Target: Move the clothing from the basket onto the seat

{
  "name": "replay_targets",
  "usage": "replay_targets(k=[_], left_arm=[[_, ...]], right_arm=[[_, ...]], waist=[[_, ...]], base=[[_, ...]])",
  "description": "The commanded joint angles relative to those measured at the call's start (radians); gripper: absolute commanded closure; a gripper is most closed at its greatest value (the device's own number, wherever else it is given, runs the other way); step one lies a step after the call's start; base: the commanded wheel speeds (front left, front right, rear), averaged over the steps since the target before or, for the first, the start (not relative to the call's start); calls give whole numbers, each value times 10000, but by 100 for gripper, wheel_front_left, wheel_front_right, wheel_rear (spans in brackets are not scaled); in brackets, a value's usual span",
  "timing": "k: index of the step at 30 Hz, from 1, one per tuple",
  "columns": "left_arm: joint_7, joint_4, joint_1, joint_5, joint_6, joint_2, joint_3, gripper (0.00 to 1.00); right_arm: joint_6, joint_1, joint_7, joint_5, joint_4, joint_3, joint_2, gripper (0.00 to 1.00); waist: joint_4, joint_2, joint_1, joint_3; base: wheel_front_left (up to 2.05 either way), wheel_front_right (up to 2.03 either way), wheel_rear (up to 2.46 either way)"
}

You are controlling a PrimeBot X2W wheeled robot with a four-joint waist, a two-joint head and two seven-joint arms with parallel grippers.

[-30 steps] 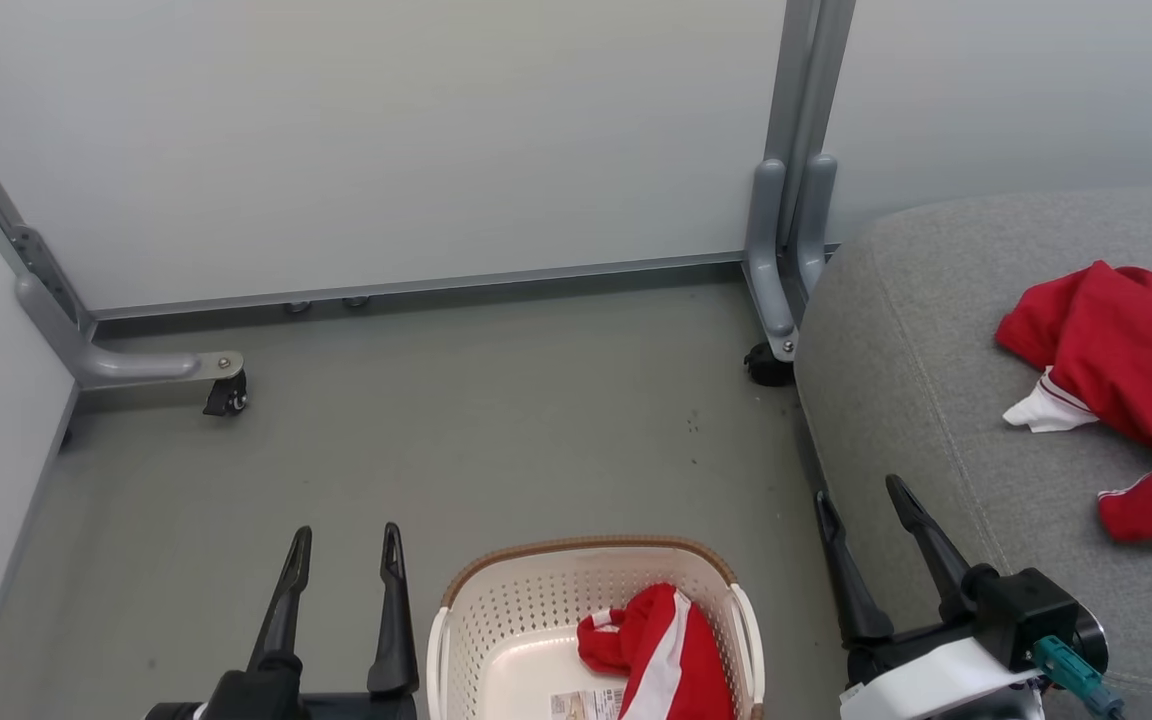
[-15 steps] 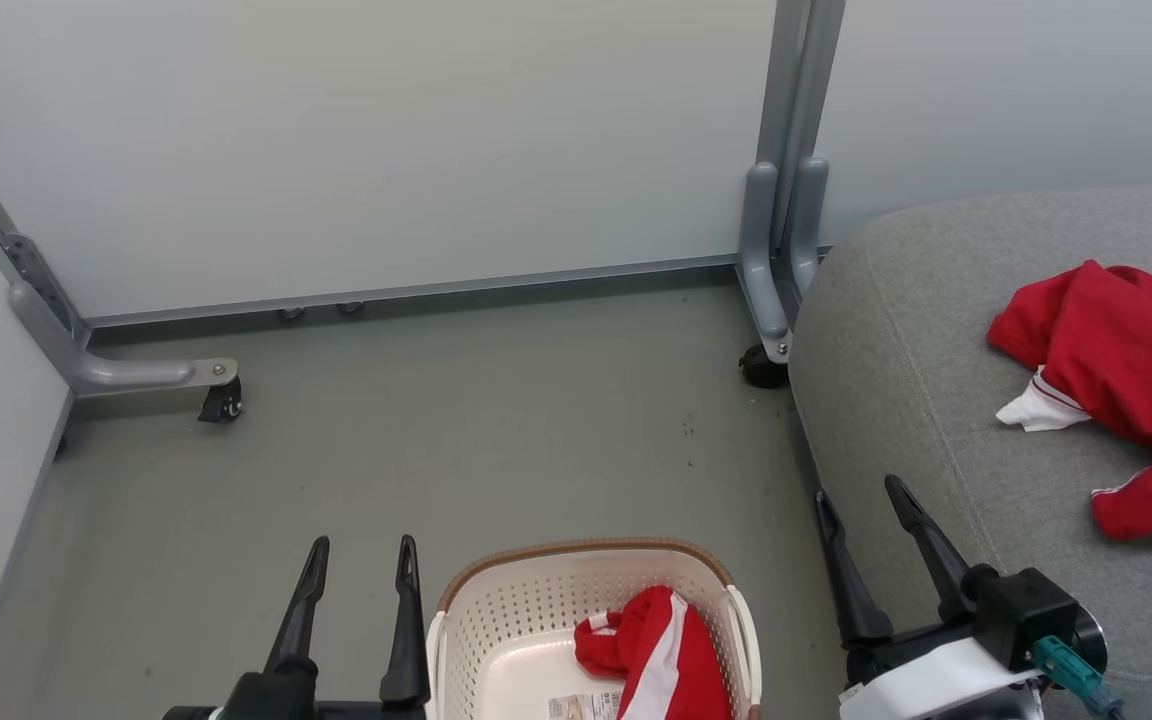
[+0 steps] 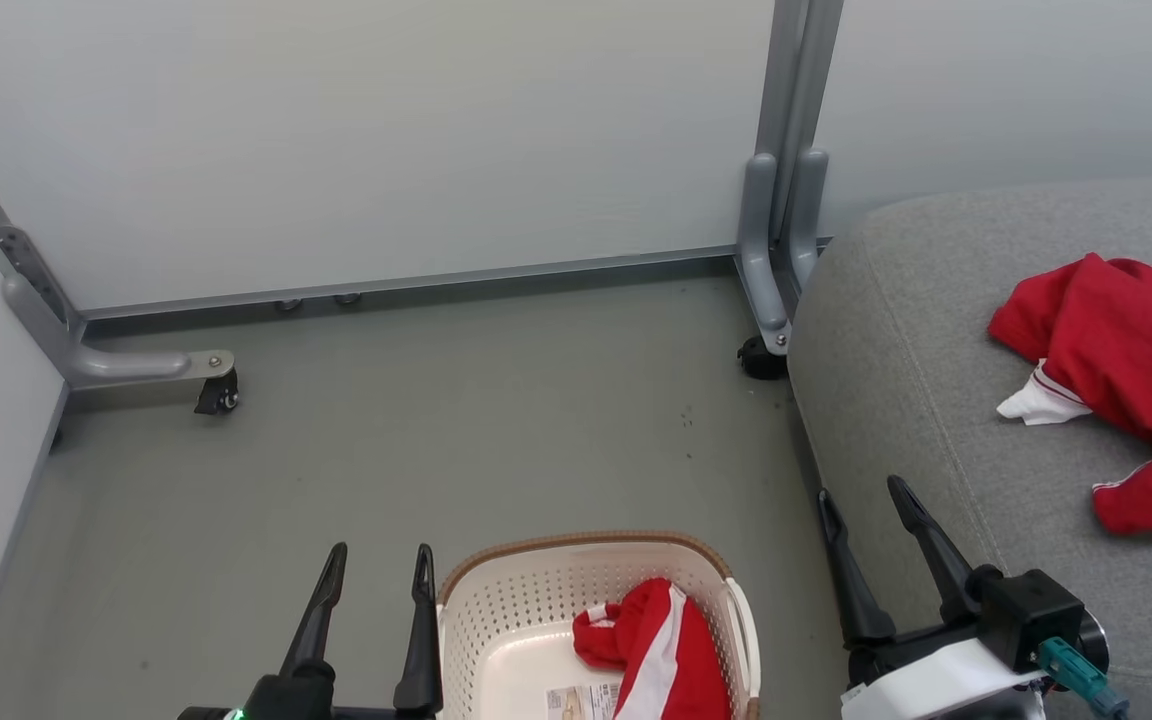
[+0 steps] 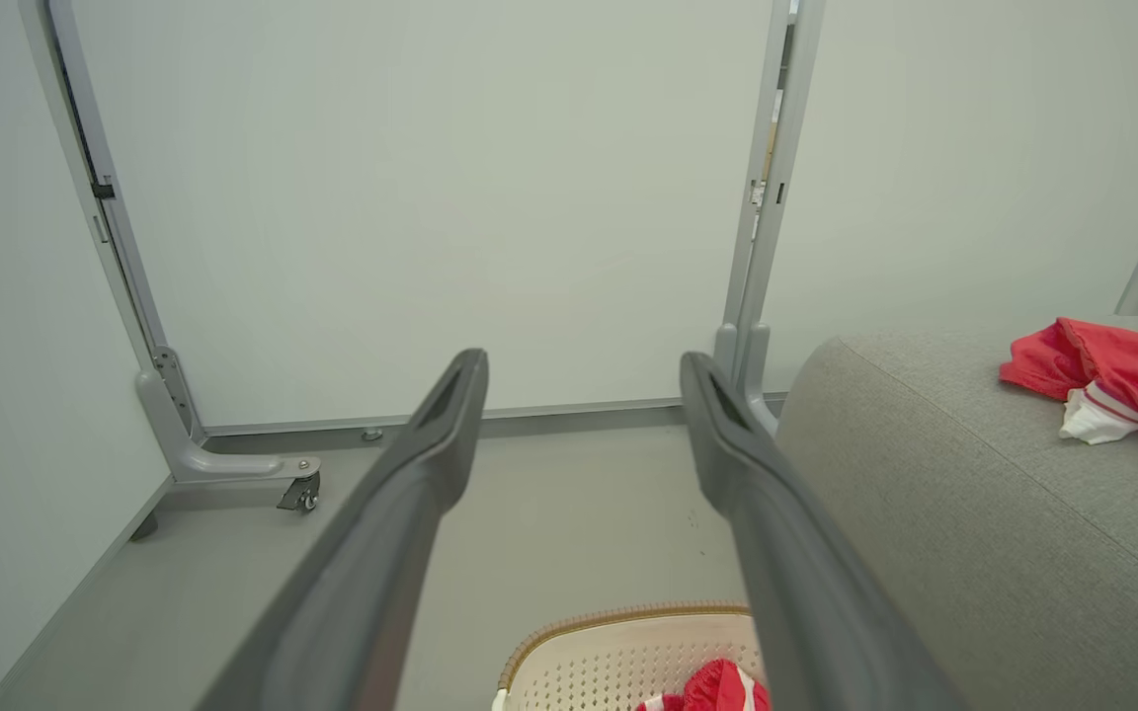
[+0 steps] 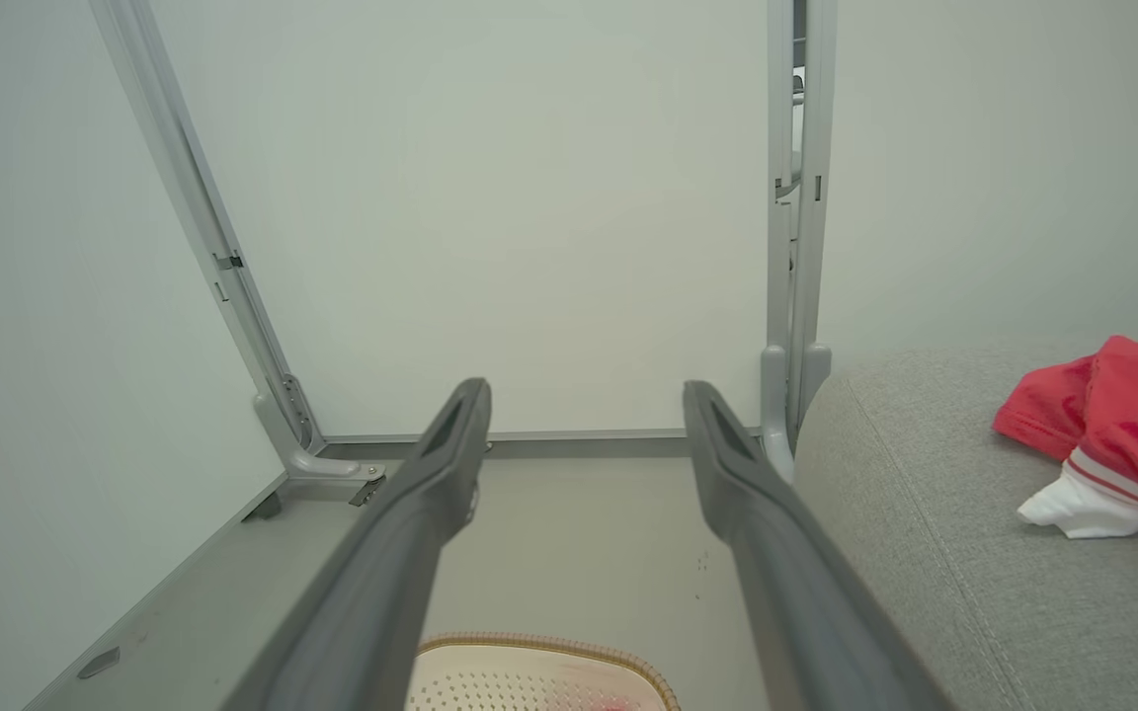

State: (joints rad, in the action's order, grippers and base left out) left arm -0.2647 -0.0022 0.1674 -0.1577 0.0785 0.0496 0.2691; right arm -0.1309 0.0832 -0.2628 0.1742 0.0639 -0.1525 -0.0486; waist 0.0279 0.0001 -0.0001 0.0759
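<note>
Seat (image 3: pixel 916 400): one grey cushion, found at 3 o'clock of the head view.
Basket (image 3: pixel 576 541): one, set on the floor (image 3: pixel 486 430) at 6 o'clock, near the seat's edge, so the carry is judged short.
Clothing: two red garments are counted.
Garment in basket (image 3: pixel 656 650): one, bunched against the basket's 3 o'clock wall. It is judged to be the piece left to move.
Garment on seat (image 3: pixel 1116 350): one, laid loosely at 2 o'clock, well apart from the basket. Half of the task is judged done.
Left gripper (image 3: pixel 381 550): one, fingers spread wide, nothing held. It is held just beside the basket's 9 o'clock side, probably readied for a reach inside.
Right gripper (image 3: pixel 861 490): one, fingers likewise spread wide and empty. It is seen at 4 o'clock, between basket and seat, apart from both garments.
Castors (image 3: pixel 217 393): two are counted under the partition (image 3: pixel 386 150) feet, at 9 and 3 o'clock.
</note>
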Motion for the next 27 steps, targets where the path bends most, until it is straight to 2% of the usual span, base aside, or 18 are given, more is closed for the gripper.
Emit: replay_targets(k=[1, 10, 19, 21, 24, 27], left_arm=[[4, 11, -105, 99, -56, 17, 4, 0], [4, 201, -485, 84, -190, 17, 66, 0], [6, 476, -2460, 426, -580, 20, 91, 0], [6, 632, -3035, 532, -775, 22, 54, 0], [6, 1085, -4100, 699, -1298, 20, 157, 0], [4, 1506, -5077, 778, -1524, 28, 120, 0]], right_arm=[[1, 97, -31, -20, -44, 14, -34, 0], [3, -284, -31, -184, -165, 237, -34, 0], [1, -1930, -31, -462, -919, 579, -140, 0], [1, -2328, -31, -456, -1115, 684, -198, 0], [1, -3013, -31, -259, -1448, 962, -267, 0], [1, -3645, -31, -251, -1761, 1088, -433, 0]], waist=[[8, -1, 1, -125], [75, -1, 1, -1091], [142, -1, 1, -4115], [126, -1, 1, -4789], [133, -1, 1, -5897], [256, -1, 1, -6812]], base=[[0, 0, 0], [0, 0, 0], [0, 0, 0], [0, 0, 0], [0, 0, 0], [0, 0, 0]])
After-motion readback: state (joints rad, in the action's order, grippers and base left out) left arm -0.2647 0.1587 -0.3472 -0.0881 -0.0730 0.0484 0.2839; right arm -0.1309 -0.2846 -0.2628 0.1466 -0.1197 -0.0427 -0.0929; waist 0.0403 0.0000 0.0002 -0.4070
